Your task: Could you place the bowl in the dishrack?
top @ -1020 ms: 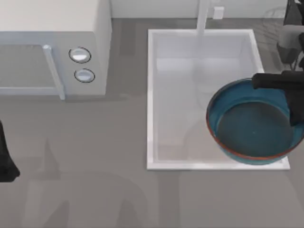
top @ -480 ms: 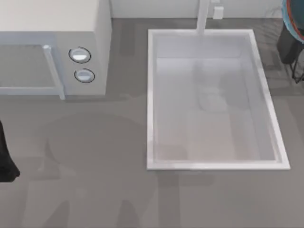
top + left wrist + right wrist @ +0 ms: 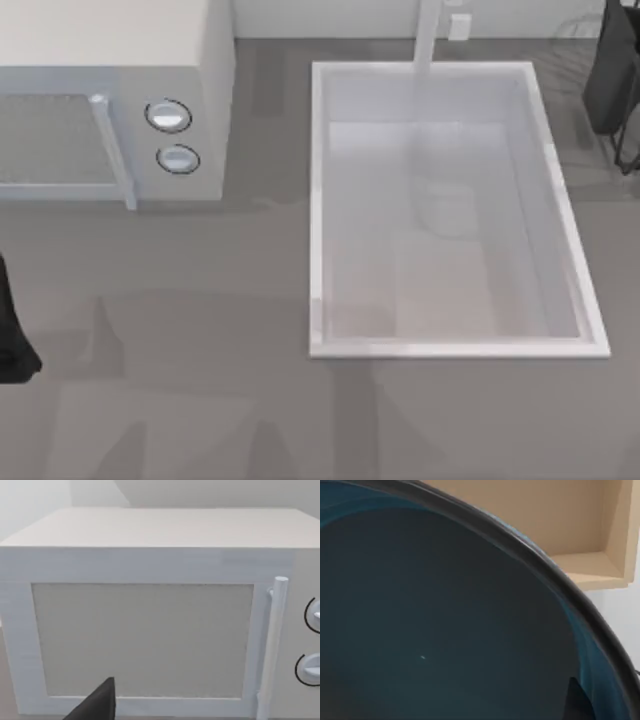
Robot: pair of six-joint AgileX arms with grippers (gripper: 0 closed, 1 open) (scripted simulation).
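One bowl (image 3: pixel 445 630) close against right wrist camera, apparently carried near dishrack (image 3: pixel 625 120) at tabletop's far right corner; right hand's grip state not discernible. Left arm parked before microwave (image 3: pixel 150 630).

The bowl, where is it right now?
The bowl sits close before the right wrist camera, its blue-teal inside facing the lens, with a beige shelf behind its rim. The sink holds no bowl.

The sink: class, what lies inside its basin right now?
Inside the sink there is only its bare white floor. The faucet crosses its far rim and hides a small strip there.
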